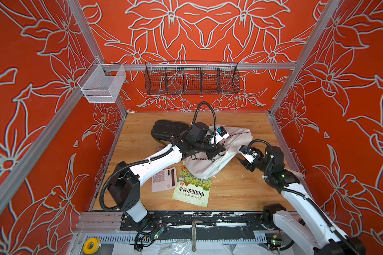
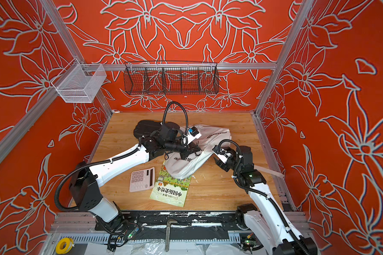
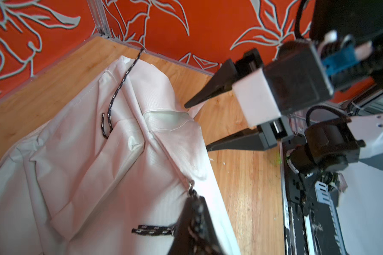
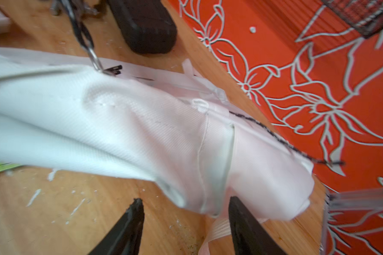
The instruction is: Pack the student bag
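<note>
The student bag [image 1: 208, 165] [image 2: 186, 164], a white fabric backpack with black lettering, lies crumpled on the wooden table in both top views. My left gripper [image 1: 221, 150] [image 2: 196, 149] [image 3: 197, 205] sits over its middle, shut on a black cord zipper pull [image 3: 153, 229] that hangs from the metal slider [image 3: 191, 185]. My right gripper [image 1: 241, 160] [image 2: 216, 160] [image 4: 185, 198] stands open just off the bag's right edge [image 4: 208, 176], nothing between its fingers. A white webbing strap [image 4: 217, 227] lies on the table under it.
A black hard case [image 1: 167, 130] lies behind the left arm. A pink calculator [image 1: 164, 178] and a green book [image 1: 192, 189] lie in front of the bag, the book partly under it. A black wire basket [image 1: 191, 79] and a white mesh basket [image 1: 102, 84] hang on the frame.
</note>
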`<move>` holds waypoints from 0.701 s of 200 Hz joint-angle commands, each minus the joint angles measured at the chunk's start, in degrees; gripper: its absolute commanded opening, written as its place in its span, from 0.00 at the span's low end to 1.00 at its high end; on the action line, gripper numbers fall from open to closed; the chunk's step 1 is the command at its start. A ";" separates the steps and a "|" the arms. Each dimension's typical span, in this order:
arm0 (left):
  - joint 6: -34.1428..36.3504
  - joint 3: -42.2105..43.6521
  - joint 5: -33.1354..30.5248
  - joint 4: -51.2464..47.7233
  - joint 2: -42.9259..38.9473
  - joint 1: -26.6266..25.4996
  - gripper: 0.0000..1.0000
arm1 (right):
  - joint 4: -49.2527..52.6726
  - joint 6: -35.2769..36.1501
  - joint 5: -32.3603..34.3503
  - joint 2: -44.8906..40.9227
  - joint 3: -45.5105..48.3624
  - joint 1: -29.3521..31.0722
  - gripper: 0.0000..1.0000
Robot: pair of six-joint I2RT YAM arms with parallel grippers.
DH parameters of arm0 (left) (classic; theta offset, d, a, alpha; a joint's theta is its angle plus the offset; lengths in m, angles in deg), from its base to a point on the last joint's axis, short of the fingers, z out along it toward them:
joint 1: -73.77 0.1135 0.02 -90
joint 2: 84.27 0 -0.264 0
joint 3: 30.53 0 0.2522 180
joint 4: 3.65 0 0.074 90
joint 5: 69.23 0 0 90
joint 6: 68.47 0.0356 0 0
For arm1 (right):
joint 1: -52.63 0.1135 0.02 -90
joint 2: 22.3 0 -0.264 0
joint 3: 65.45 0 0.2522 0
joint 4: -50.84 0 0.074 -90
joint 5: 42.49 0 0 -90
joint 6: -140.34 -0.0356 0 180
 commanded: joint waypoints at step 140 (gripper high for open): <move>-3.49 20.03 -7.81 4.54 -5.21 0.18 0.00 | 3.41 32.37 -20.85 33.78 -8.73 9.30 0.52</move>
